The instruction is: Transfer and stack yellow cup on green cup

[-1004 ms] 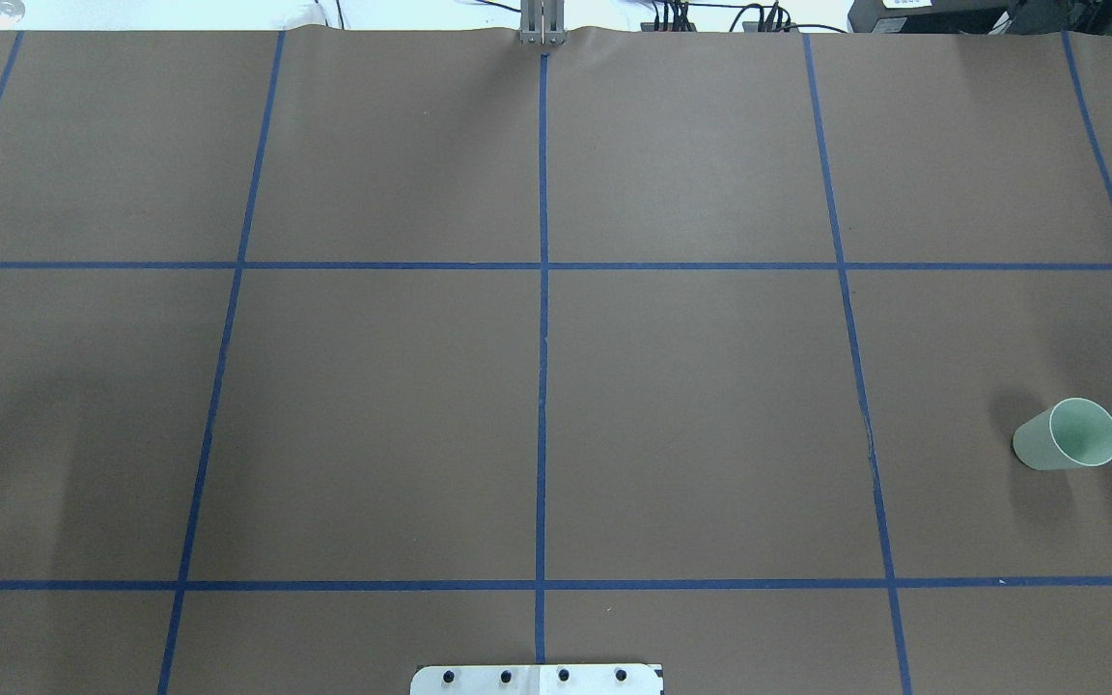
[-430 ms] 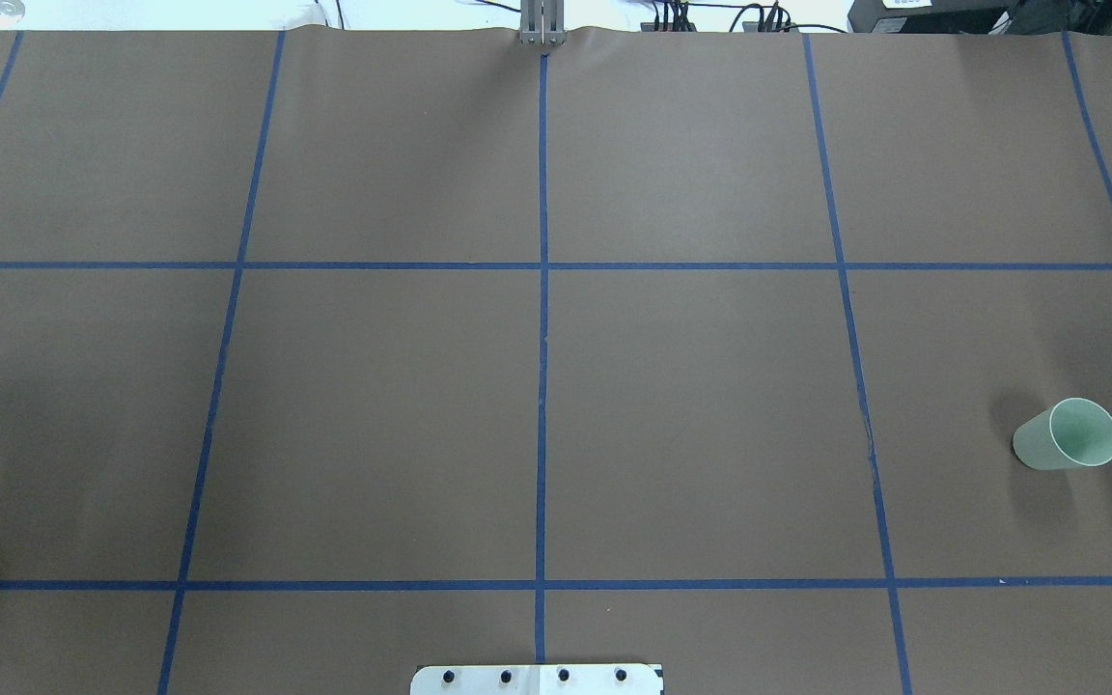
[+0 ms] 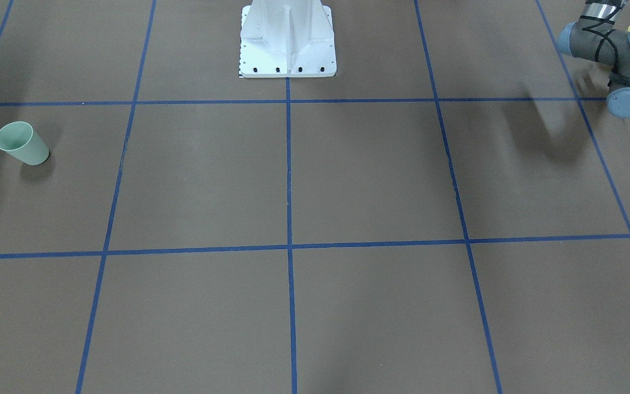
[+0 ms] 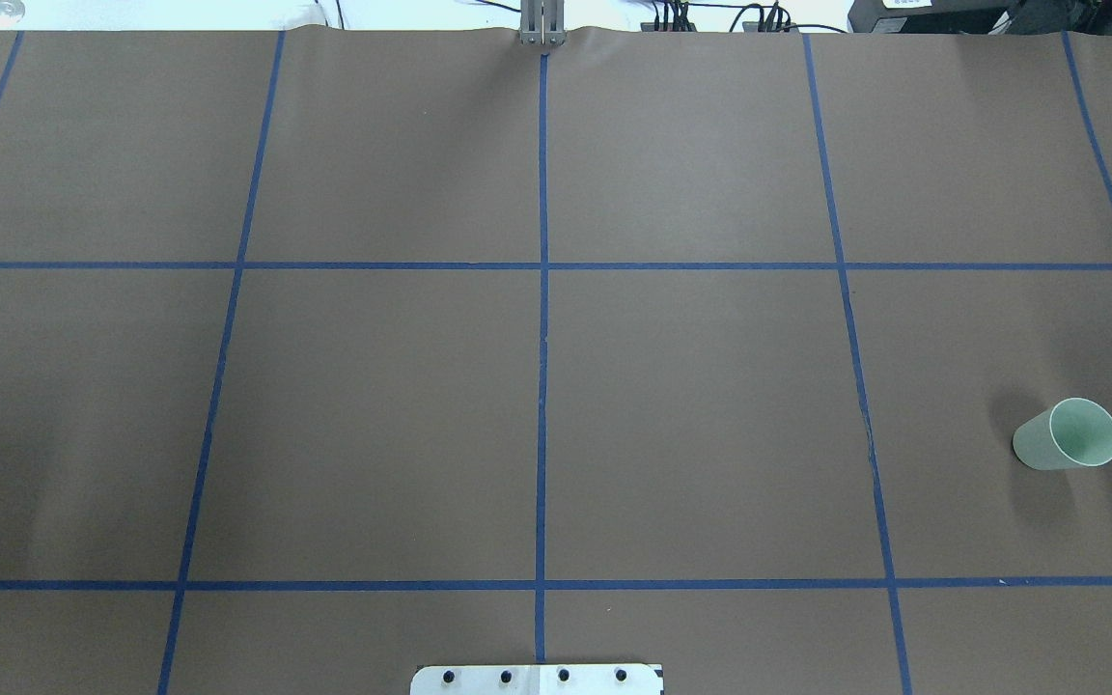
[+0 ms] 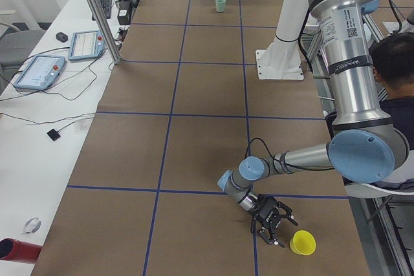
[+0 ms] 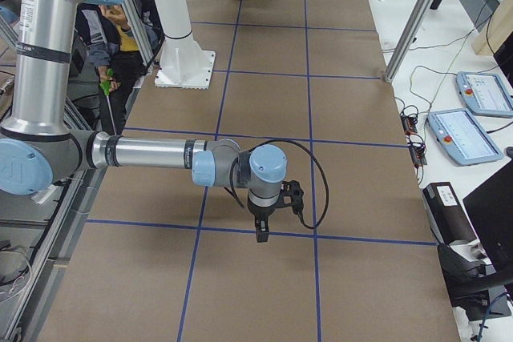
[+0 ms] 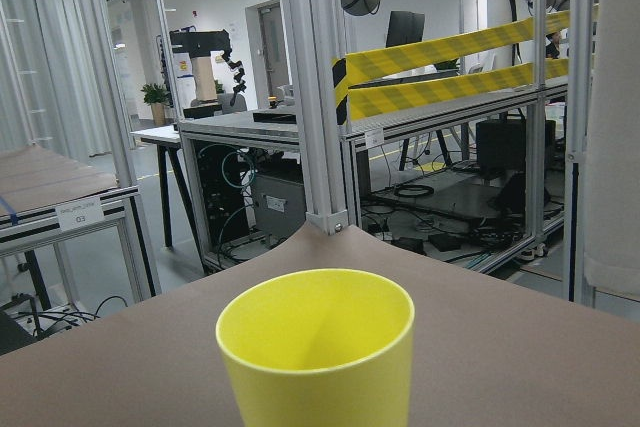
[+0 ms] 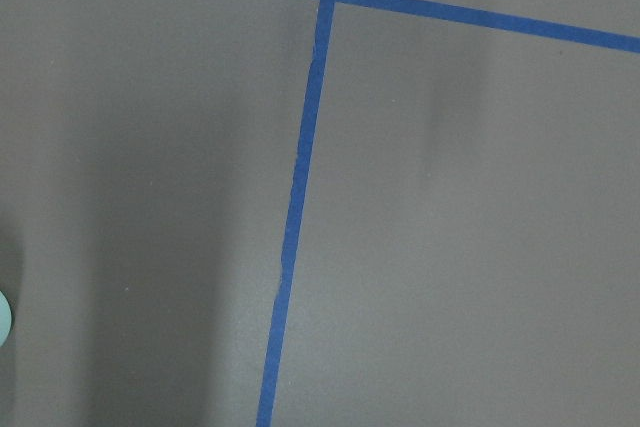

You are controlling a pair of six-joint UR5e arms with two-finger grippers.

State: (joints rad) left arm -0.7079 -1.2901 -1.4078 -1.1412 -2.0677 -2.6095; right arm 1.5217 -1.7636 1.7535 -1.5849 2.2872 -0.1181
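Observation:
The yellow cup [image 5: 302, 242] stands upright near the table's left end; the left wrist view shows it [image 7: 318, 352] close in front, mouth up. My left gripper [image 5: 274, 229] is low beside it and apart from it; it is open. The green cup [image 4: 1066, 434] stands alone at the table's right side and also shows in the front view [image 3: 21, 143]. My right gripper [image 6: 260, 234] hangs over bare brown table near a blue tape line, away from both cups; it is open.
The white robot base plate [image 4: 537, 679] sits at the table's near middle edge. Blue tape lines [image 4: 542, 290] divide the brown cover. A seated person [image 5: 396, 63] is beside the robot. Pendants [image 5: 39, 70] and cables lie on the side bench.
In the overhead view a faint shadow at the table's left has slid further left and almost out. The green cup has not moved.

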